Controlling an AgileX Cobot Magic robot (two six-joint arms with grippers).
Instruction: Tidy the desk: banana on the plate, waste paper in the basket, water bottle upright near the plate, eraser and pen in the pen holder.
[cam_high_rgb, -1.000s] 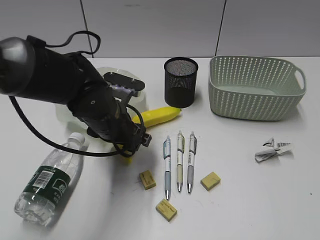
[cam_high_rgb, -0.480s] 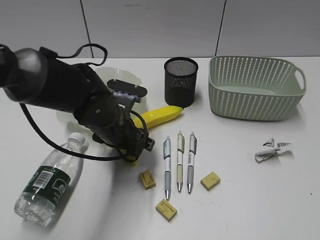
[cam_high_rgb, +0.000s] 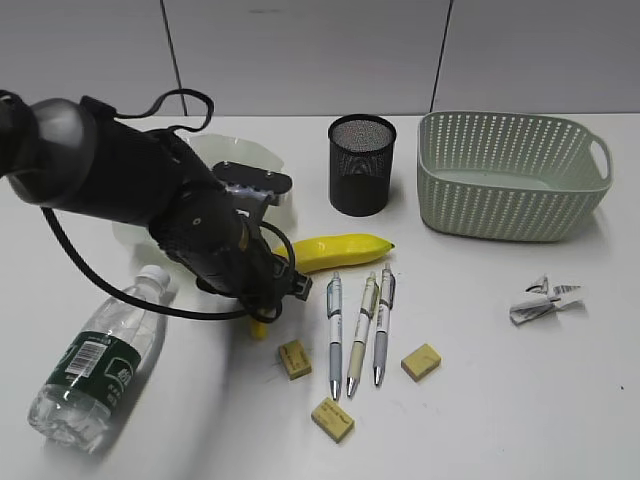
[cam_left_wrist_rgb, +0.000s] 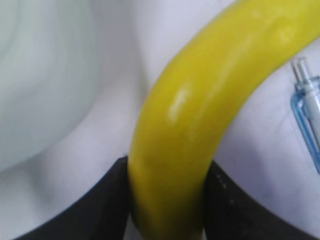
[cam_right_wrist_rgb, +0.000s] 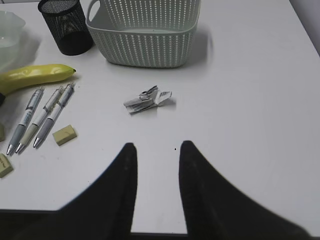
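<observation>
- White desk (cam_high_rgb: 520, 400) against a grey panelled wall; items spread across it
- far left: water bottle (cam_high_rgb: 95, 357) lying on its side, cap toward the back, well apart from the right-hand items
- behind it: plate (cam_high_rgb: 225, 150), mostly hidden by the left arm; pale rim visible at back
- left gripper (cam_left_wrist_rgb: 167, 200) clamped on the banana (cam_high_rgb: 340, 250); wrist view shows both black fingers (cam_left_wrist_rgb: 102, 205) pressed against the fruit's lower end; banana's free end points right, toward the pens, lying just off the plate
- centre: three pens (cam_high_rgb: 358, 320) side by side, tips toward the camera; middle one tilted, tops close to the banana
- three yellow erasers (cam_high_rgb: 294, 358) around the pen tips: one left, one front, one right
- back centre: pen holder (cam_high_rgb: 361, 164) upright, just left of the basket (cam_high_rgb: 512, 175)
- right: waste paper (cam_high_rgb: 545, 300) on the desk in front of the basket, apart from it
- right gripper (cam_right_wrist_rgb: 156, 165) hovering above bare desk near the paper; jaws apart, holding nothing
</observation>
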